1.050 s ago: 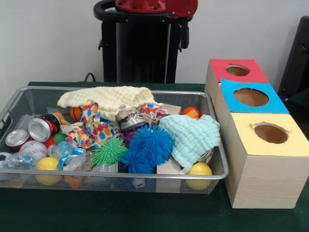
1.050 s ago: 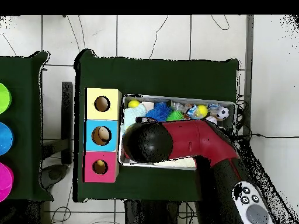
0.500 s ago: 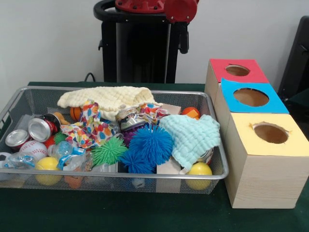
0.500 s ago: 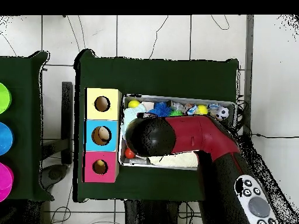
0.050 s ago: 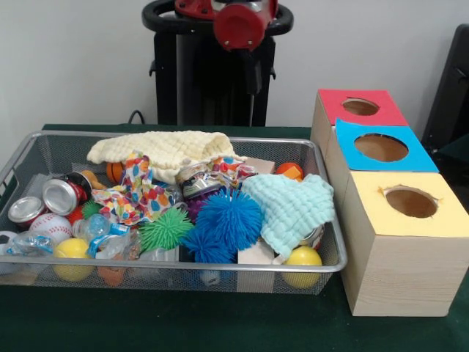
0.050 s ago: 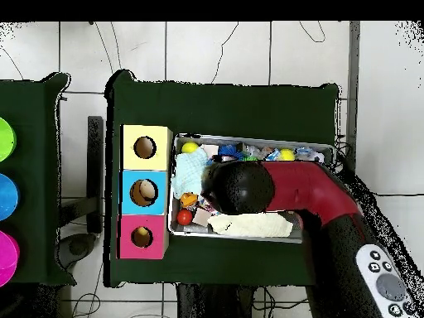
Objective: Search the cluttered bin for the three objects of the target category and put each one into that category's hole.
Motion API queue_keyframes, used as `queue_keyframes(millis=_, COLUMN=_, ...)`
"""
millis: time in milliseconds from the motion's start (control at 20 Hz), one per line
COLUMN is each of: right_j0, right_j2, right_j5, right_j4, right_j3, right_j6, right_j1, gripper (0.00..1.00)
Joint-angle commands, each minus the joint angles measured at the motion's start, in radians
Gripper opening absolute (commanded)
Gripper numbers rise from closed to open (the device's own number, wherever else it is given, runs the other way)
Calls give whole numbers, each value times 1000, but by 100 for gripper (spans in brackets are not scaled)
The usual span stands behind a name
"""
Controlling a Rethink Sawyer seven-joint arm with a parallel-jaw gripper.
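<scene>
A: Where is the robot arm (image 6: 290,189)?

B: It is up high over the wire bin (image 5: 326,268). From above, its red part reaches across the bin and its round black end (image 6: 242,187) sits over the middle.

A: Can you see the claw (image 5: 253,77)?

B: Only a dark bit hanging under the red end, high above the toys. I cannot tell if it is spread or pressed together. It holds nothing that I can see.

A: What is in the bin?

B: Lots of stuff! A yellow cloth (image 5: 165,149) at the back, a light blue cloth (image 5: 291,207), a blue spiky ball (image 5: 227,220), a green spiky ball (image 5: 165,231), a baseball (image 5: 50,226), yellow balls (image 5: 303,259) and cans (image 5: 58,196).

A: And the holes?

B: Three boxes stand just beside the bin: red (image 5: 359,108), blue (image 5: 381,147) and yellow (image 5: 410,202), each with a round hole on top.
</scene>
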Motion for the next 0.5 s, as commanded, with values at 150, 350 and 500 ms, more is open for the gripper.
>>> queue_keyframes(millis=150, right_j0=-108, right_j2=26, right_j5=83, right_j4=-54, right_j3=-83, right_j6=-69, right_j1=68, gripper=0)
queue_keyframes(millis=350, right_j0=-128, right_j2=35, right_j5=76, right_j4=-74, right_j3=-113, right_j6=-84, right_j1=114, gripper=0)
queue_keyframes(millis=500, right_j0=-132, right_j2=35, right_j5=73, right_j4=-90, right_j3=-140, right_j6=-81, right_j1=154, gripper=0)
